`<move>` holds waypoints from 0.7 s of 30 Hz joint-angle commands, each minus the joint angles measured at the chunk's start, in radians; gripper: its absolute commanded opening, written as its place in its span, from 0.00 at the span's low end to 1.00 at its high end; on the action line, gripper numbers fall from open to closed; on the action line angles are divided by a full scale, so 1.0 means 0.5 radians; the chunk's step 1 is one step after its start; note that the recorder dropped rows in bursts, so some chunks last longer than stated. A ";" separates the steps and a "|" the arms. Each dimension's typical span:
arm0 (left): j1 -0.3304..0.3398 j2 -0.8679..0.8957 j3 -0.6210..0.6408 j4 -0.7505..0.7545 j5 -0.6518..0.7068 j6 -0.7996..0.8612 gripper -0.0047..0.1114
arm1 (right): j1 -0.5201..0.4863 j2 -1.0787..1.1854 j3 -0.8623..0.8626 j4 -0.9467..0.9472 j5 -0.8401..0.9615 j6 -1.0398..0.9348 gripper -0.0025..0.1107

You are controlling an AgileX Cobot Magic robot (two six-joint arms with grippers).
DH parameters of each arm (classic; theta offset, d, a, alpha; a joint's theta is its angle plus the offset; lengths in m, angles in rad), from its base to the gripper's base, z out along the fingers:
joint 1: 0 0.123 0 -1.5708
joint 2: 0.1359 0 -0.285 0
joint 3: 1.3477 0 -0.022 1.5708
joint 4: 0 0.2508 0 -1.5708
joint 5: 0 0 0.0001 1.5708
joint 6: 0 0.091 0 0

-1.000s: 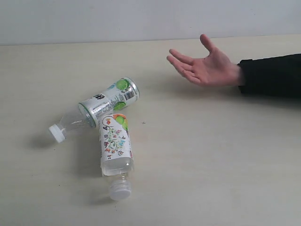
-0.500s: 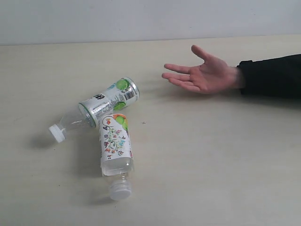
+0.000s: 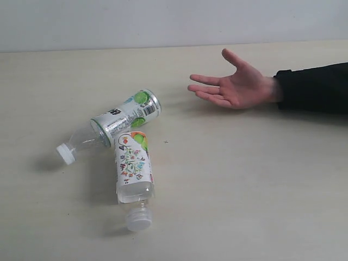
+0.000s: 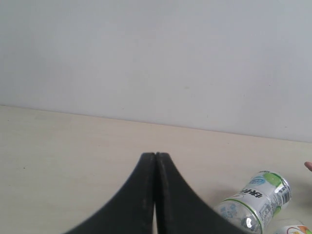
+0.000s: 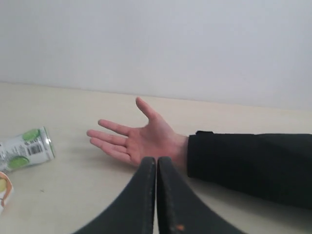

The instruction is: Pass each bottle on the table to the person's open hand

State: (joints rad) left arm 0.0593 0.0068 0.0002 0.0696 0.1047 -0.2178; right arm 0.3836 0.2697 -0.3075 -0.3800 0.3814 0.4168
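On the table (image 3: pixel 244 179) the lime-and-silver bottle (image 3: pixel 126 117), its dark lettering too small to read, lies cap toward eight o'clock, touching the white floral bottle (image 3: pixel 134 166), cap toward six, with the person's open hand (image 3: pixel 234 84) palm-up at two o'clock from them; the left gripper (image 4: pixel 155 161) and right gripper (image 5: pixel 156 163) each have jaws pressed together, empty

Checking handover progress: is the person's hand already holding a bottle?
No, the person's open hand is empty, palm up, while the green-lime bottle and the floral bottle both lie on the table.
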 commanded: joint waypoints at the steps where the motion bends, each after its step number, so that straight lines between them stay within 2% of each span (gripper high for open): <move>1: 0.003 -0.014 0.000 0.008 -0.008 0.009 0.04 | 0.000 -0.005 0.011 0.040 -0.080 0.023 0.03; 5: 0.003 -0.014 0.000 0.008 -0.008 0.009 0.04 | 0.000 -0.005 0.011 -0.049 0.156 -0.011 0.03; 21: 0.003 -0.014 0.000 0.008 -0.008 0.009 0.04 | 0.000 -0.034 -0.021 -0.048 0.098 -0.007 0.03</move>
State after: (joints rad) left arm 0.0593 0.0068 0.0002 0.0696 0.1047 -0.2178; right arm 0.3836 0.2615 -0.3075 -0.3922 0.4407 0.4178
